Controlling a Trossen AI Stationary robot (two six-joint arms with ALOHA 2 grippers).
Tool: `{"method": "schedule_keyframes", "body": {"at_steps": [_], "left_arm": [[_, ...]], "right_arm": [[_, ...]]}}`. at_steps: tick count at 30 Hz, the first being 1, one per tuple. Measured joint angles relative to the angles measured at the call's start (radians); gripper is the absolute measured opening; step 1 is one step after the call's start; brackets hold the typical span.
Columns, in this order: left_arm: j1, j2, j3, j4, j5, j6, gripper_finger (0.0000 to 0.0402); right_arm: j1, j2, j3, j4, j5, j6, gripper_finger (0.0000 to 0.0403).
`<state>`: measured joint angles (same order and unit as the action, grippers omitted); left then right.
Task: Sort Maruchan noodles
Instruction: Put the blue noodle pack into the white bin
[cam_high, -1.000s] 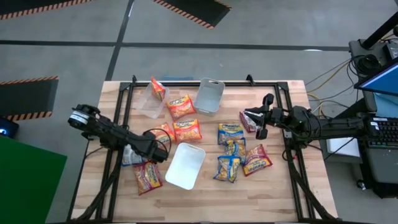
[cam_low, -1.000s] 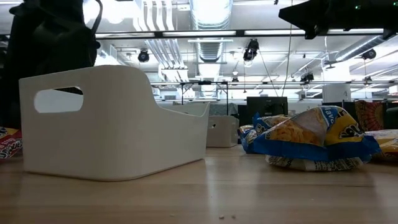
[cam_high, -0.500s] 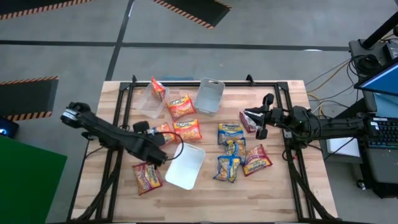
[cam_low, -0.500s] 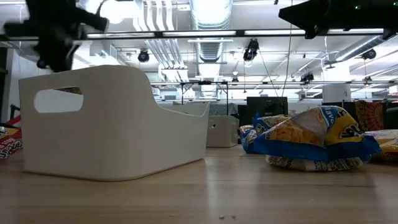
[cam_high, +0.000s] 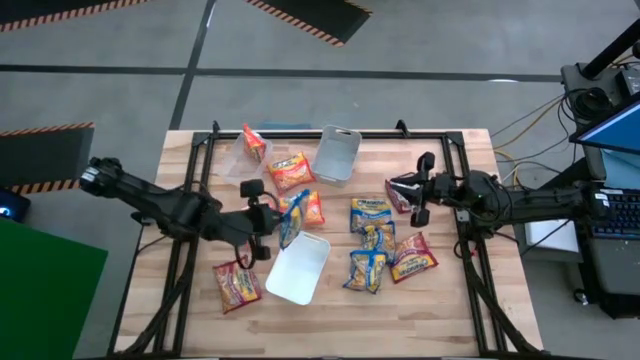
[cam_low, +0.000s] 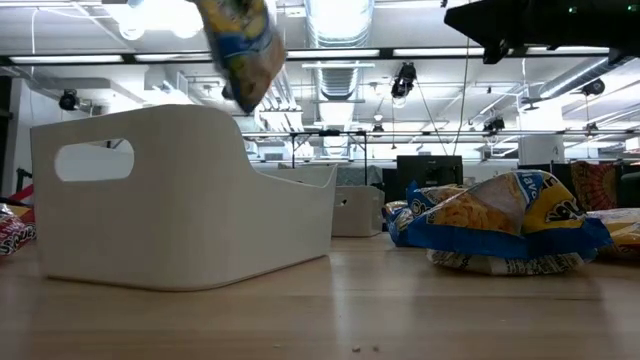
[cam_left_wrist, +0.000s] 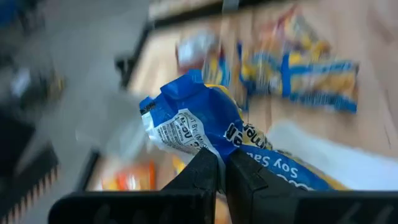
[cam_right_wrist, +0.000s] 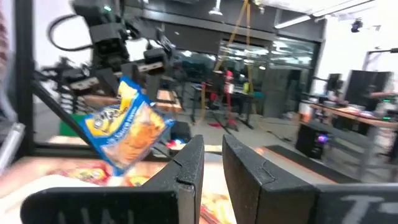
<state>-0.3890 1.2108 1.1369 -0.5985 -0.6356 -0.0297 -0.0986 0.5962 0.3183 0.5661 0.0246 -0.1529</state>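
1. Gripping a blue-and-yellow packet (cam_high: 289, 222), your left gripper (cam_high: 272, 222) has its fingers clamped on the wrapper's edge and holds it in the air just above the near white bin (cam_high: 297, 267), near the middle of the surface (cam_high: 455, 300).
2. Crowding that spot you have an orange packet (cam_high: 306, 207) just beside the lifted one, another orange packet (cam_high: 290, 171) farther back, and a dark red packet (cam_high: 237, 284) at the front left – none touches the held packet.
3. Your right gripper (cam_high: 420, 188) waits at the right side with its fingers slightly apart, close to a dark red packet (cam_high: 402, 192).
4. Three more blue-and-yellow packets (cam_high: 370, 243) lie clustered between the near bin and the right arm.
5. The left wrist view shows the fingers (cam_left_wrist: 200, 175) pinching the wrapper; the low view shows the packet hanging over the bin's rim – its grip stays out of sight there.
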Motion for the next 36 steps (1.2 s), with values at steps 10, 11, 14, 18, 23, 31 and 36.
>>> {"method": "schedule_keyframes", "body": {"at_steps": [10,11,14,18,23,31,36], "left_arm": [[0.073,-0.114,-0.235,0.464,0.275,0.375,0.0],[0.081,-0.12,-0.255,0.492,0.3,0.403,0.0],[0.102,-0.134,-0.303,0.564,0.354,0.459,0.0],[0.118,-0.138,-0.34,0.594,0.404,0.495,0.0],[0.121,-0.138,-0.376,0.611,0.419,0.527,0.0],[0.122,-0.136,-0.383,0.616,0.419,0.544,0.0],[0.125,-0.136,-0.383,0.617,0.419,0.547,0.0]], "right_arm": [[0.001,0.21,0.051,0.172,-0.095,0.106,0.005],[0.001,0.238,0.068,0.173,-0.108,0.12,0.0053],[0.001,0.327,0.117,0.169,-0.131,0.181,0.0079],[0.002,0.452,0.192,0.163,-0.134,0.25,0.0137],[0.001,0.59,0.331,0.067,-0.205,0.269,0.0214],[0.0,0.76,0.584,-0.179,-0.346,0.168,0.0291],[0.0,0.848,0.725,-0.323,-0.417,0.109,0.0298]]}}
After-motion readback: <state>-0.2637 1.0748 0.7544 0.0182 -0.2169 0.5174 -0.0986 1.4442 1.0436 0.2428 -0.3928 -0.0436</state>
